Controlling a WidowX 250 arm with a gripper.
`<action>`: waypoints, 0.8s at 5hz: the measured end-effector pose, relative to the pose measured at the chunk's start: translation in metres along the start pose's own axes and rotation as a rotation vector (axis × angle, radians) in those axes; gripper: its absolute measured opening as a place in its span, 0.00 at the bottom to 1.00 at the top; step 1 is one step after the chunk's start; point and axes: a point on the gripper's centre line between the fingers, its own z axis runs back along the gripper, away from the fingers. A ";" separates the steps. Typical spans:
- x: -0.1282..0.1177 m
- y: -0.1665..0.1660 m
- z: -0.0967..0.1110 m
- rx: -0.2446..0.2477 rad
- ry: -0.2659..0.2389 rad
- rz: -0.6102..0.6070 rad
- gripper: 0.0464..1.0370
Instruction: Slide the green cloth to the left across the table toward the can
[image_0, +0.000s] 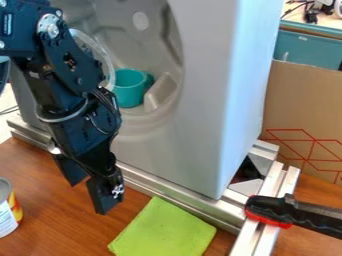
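One green cloth, square-cornered and soft-looking, lying flat on the wood-grained counter, just in front of a metal rail and near the black hand. Two fingers on that hand, stiff, flat-sided and dark, pointing down with a visible gap between them: open, with nothing gripped. One black jointed arm above, coming in from the upper left, with thin cables looped along its side.

One can at the left edge, round and metal-topped, with a white, yellow and red label, standing on the counter. One large gray housing behind, smooth and flat-faced, with one rounded hollow molded into its front. One teal cup inside that hollow, smooth and round-mouthed, beside a raised gray block.

Several silvery metal rails, straight and grooved, running along the foot of the housing and out to the right. One black tool, ridged and red-edged, lying across the rails at the right. One brown cardboard panel behind, flat, with thin red crossing lines; one teal bin beyond.
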 end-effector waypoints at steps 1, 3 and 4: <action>-0.002 -0.001 -0.003 -0.004 0.013 0.000 0.96; 0.021 -0.007 -0.051 -0.032 0.066 -0.019 0.97; 0.030 -0.010 -0.077 0.001 0.106 0.000 0.97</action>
